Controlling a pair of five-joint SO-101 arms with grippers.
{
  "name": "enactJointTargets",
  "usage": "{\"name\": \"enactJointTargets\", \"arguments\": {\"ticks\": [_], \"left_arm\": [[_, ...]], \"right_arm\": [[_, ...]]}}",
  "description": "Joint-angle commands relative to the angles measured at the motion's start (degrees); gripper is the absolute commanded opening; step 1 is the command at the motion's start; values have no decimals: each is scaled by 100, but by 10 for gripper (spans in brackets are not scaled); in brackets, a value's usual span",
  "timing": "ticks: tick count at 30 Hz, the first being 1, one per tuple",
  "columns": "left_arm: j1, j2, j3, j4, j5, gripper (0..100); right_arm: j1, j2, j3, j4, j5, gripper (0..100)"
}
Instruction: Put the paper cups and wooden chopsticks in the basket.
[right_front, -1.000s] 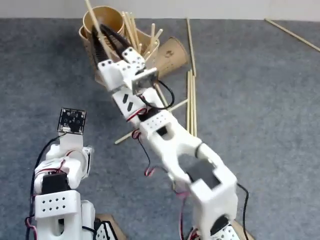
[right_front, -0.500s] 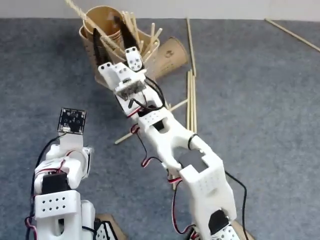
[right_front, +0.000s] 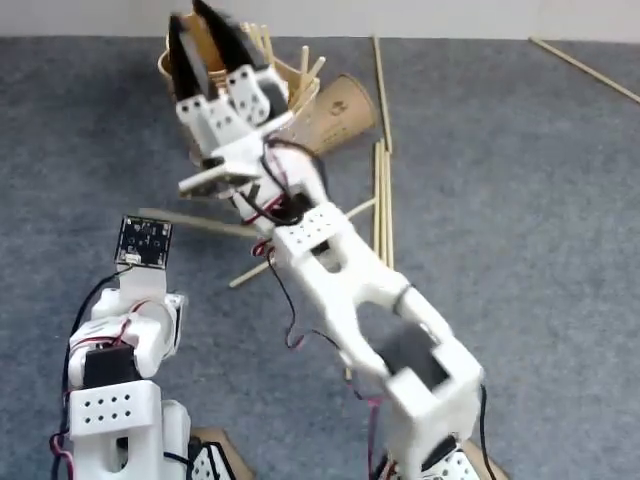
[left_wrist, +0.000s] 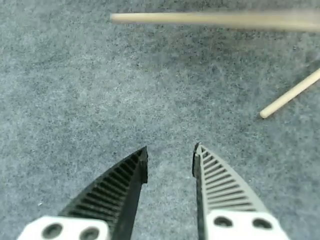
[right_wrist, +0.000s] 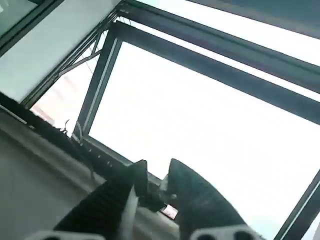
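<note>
The right arm stretches across the grey tabletop (right_front: 520, 260) to the basket (right_front: 172, 88) at its far edge. The right pincer (right_front: 188, 20) is tipped upward above the basket, its black jaws a little apart with nothing between them, and its wrist view looks past them at a window frame (right_wrist: 210, 65). A paper cup (right_front: 205, 45) stands inside the basket, seen between the jaws, and several wooden chopsticks (right_front: 262, 42) stick up out of the basket just beside it. A second paper cup (right_front: 340, 108) lies on its side on the tabletop against the basket's wall. Near it a bundle of chopsticks (right_front: 382, 200) lies side by side, with a single chopstick (right_front: 378, 70) beyond them and a far chopstick (right_front: 585, 68) well apart near the tabletop's corner. A slanting chopstick (right_front: 248, 276) runs under the right arm. A blurred chopstick (right_front: 190, 222) lies crosswise between the right arm and the left arm's camera board (right_front: 145, 242); whether it rests on the tabletop cannot be told. The left pincer (left_wrist: 170, 152) hangs low over the grey surface, jaws apart and holding nothing, with one chopstick running across beyond its tips and the end of another chopstick (left_wrist: 290, 95) off to one side.
</note>
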Motion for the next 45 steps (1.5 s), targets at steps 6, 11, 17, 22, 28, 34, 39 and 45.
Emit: {"name": "enactJointTargets", "arguments": {"ticks": [6,11,17,22,28,34,39,45], "left_arm": [[110,48,-1789,273,185,165],[646,1341,-3864,967,510,166],[1270,4330,-7178,1451,1934,272],[1437,6624,-10062,2031,3385,280],[1437,8831,-12347,2699,4237,277],[1429,10281,-13464,3481,4686,277],[1429,10686,-14211,4009,4774,277],[1543,11143,-14334,3991,4774,101]], "right_arm": [[884,-3987,418,6668,-185,3],[1789,-5147,1446,10624,-2031,4],[2369,-6167,3609,11653,-1855,5],[2343,-7345,5921,11002,-2031,5],[2334,-9200,7908,10088,-2945,5],[2334,-10923,8198,10273,-2945,6],[2334,-11495,8189,10958,-2945,6],[2334,-11424,8189,10958,-2936,6]]}}
